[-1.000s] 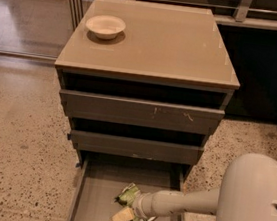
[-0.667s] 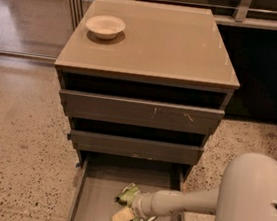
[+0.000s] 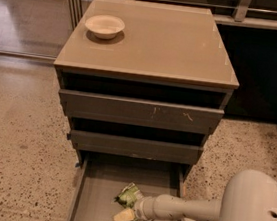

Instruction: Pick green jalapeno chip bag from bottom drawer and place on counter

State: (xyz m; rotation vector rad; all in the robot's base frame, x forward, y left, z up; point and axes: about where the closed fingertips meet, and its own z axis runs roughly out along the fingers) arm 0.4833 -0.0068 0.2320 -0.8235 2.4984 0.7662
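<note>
The green jalapeno chip bag (image 3: 128,196) lies crinkled on the grey floor of the pulled-out bottom drawer (image 3: 97,198), near its middle. My gripper (image 3: 127,211) reaches into the drawer from the right on a white arm and sits right at the bag, touching or overlapping its lower edge. The tan counter (image 3: 167,40) tops the cabinet above, and the bag is not on it.
A white bowl (image 3: 104,26) stands on the counter's back left corner. The two upper drawers (image 3: 138,111) are slightly ajar above the open one. My white arm housing (image 3: 254,212) fills the lower right. Speckled floor lies on both sides, and a dark wall panel stands at the right.
</note>
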